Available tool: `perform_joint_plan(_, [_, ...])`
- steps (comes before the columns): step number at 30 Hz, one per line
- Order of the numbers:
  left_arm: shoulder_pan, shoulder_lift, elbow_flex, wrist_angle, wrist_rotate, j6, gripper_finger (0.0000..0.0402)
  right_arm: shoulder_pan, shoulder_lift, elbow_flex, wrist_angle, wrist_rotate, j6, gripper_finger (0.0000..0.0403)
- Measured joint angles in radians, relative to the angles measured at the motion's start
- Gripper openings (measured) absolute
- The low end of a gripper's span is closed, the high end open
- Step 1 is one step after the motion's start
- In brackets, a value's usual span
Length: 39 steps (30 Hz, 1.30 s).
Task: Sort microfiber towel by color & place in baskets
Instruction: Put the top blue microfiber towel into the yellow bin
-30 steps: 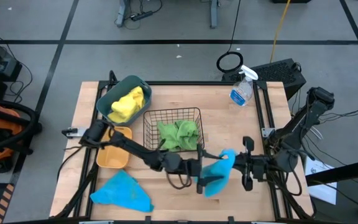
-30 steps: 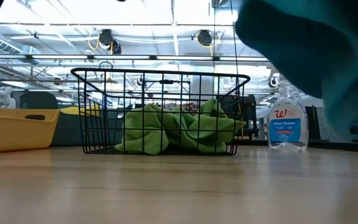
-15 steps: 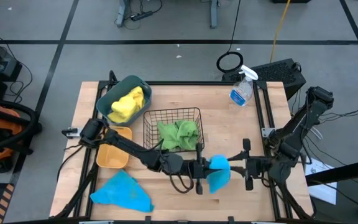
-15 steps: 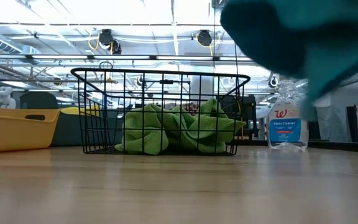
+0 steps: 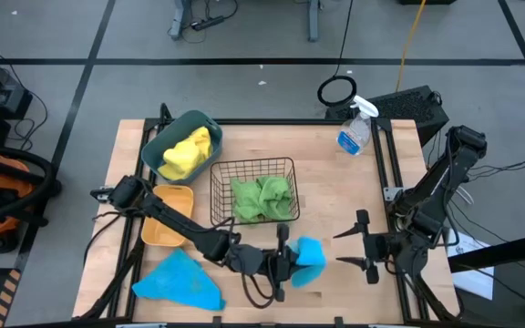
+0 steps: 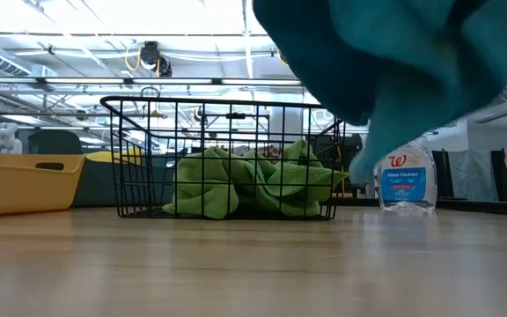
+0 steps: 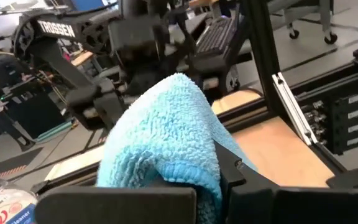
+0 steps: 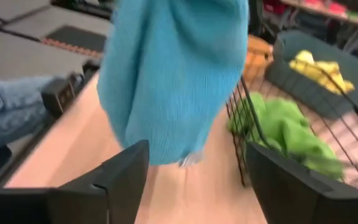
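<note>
A blue towel (image 5: 308, 260) hangs bunched above the near middle of the table, with my left gripper (image 5: 288, 261) shut on it. My right gripper (image 5: 354, 246) stands open just to the towel's right, its fingers apart and touching nothing. A second blue towel (image 5: 179, 281) lies flat at the near left. The teal tub (image 5: 167, 137) holds a yellow towel (image 5: 188, 152). Green towels (image 5: 261, 196) fill the black wire basket (image 5: 253, 167). The yellow-orange bin (image 5: 168, 223) stands between the tub and the flat towel. My left gripper pinches a thin bit of the blue towel (image 7: 188, 171) between its two fingers. The fingers reach in nearly level from the table's left. The towel humps over the fingertips and hangs below them (image 6: 385, 62), clear of the table.
A clear spray bottle (image 5: 355, 133) stands at the far right of the table. Bare wood lies between the wire basket and the table's right edge. Dark frame rails (image 5: 386, 173) run along the right edge.
The towel has passed from my right gripper to my left. My left gripper shut on it and drew it toward the table's left and near edge. My right gripper opened, let go and backed toward the right edge, rolling its wrist.
</note>
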<state>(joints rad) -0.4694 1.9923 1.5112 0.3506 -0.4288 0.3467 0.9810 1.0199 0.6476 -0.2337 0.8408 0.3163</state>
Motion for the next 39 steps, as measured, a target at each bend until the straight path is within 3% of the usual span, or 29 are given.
perform_joint_plan(6, [0.000, 0.000, 0.000, -0.002, -0.009, -0.009, 0.0007, -0.001, 0.042, 0.000, 0.210, -0.007, -0.155, 0.0278])
perform_joint_plan(14, [0.016, 0.000, 0.000, -0.002, -0.023, -0.026, 0.0007, -0.088, 0.209, 0.000, 0.501, -0.013, -0.297, 0.0309])
perform_joint_plan(17, [0.021, 0.000, 0.000, -0.001, -0.024, -0.007, 0.0007, -0.147, 0.256, 0.000, 0.592, -0.105, -0.349, 0.0301])
perform_joint_plan(21, [0.024, -0.009, 0.000, -0.014, -0.031, 0.005, 0.0007, -0.222, 0.271, 0.000, 0.682, -0.139, -0.366, 0.0240])
perform_joint_plan(28, [0.028, -0.068, 0.000, -0.151, -0.075, -0.069, 0.0009, -0.313, 0.200, 0.000, 0.667, -0.151, -0.414, 0.0027])
perform_joint_plan(32, [0.046, -0.071, 0.000, -0.151, -0.104, -0.106, 0.0047, -0.358, 0.158, -0.001, 0.642, -0.149, -0.430, 0.0018])
perform_joint_plan(39, [0.044, -0.155, 0.000, -0.301, -0.129, -0.110, 0.0175, -0.430, 0.082, 0.000, 0.490, -0.132, -0.382, 0.0006])
